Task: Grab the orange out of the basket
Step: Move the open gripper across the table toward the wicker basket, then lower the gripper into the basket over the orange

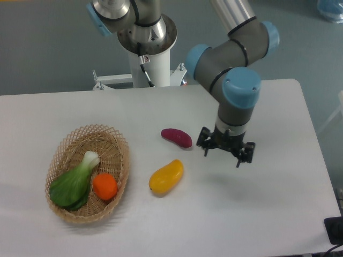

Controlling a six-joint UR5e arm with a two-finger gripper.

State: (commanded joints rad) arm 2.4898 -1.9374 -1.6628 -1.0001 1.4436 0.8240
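The orange (105, 186) is small, round and bright, and lies in the near right part of the light tan wicker basket (115, 138) at the left of the table. A green bok choy (73, 182) lies beside it in the basket. My gripper (224, 151) hangs open and empty above the table, well to the right of the basket, just right of the purple sweet potato (177, 137) and above right of the yellow mango (166, 176).
The mango and sweet potato lie on the white table between the basket and my gripper. The robot's base column (149, 53) stands at the back edge. The table's right edge (321, 160) is near.
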